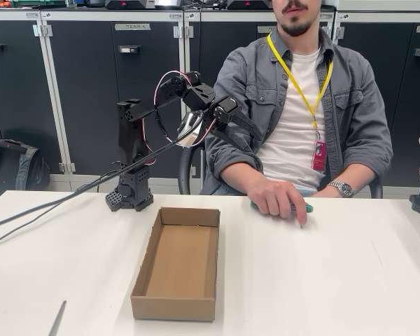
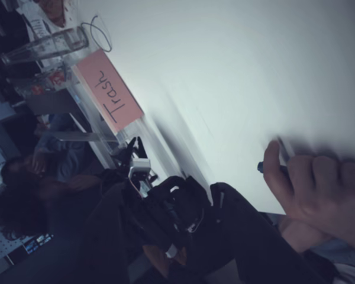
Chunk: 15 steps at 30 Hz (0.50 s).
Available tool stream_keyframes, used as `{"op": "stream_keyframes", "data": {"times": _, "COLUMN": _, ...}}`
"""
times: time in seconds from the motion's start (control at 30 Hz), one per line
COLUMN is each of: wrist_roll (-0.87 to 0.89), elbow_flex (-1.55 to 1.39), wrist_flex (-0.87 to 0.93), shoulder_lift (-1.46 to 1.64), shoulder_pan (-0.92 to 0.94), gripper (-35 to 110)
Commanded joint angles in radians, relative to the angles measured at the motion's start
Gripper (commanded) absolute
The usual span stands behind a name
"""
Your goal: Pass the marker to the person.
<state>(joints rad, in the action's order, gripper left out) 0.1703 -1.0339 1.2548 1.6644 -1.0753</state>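
The marker (image 1: pixel 302 208) is lying on the table (image 1: pixel 322 280) under the person's hand (image 1: pixel 280 199), only its green end poking out. Your gripper (image 1: pixel 248 133) is hanging raised beside the person (image 1: pixel 301 105), carrying nothing; the jaws stand part open. Handover looks finished; you're likely just retracting.

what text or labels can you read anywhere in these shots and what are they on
"Trash": handwritten on the pink card standing at the table's far edge, wrist view.
Cabinet door label, fixed view: reads "TEAM 4".
Pink badge on the person's yellow lanyard: print too small to read.
Marker under the person's hand: its label is hidden.
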Motion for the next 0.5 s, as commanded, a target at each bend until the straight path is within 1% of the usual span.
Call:
{"op": "stream_keyframes", "data": {"times": 0.0, "wrist_roll": -0.018, "elbow_flex": 0.005, "wrist_flex": -0.029, "shoulder_lift": 0.063, "shoulder_pan": -0.005, "gripper": 30}}
{"op": "stream_keyframes", "data": {"times": 0.47, "wrist_roll": -0.023, "elbow_flex": -0.017, "wrist_flex": -0.021, "shoulder_lift": 0.078, "shoulder_pan": -0.002, "gripper": 30}}
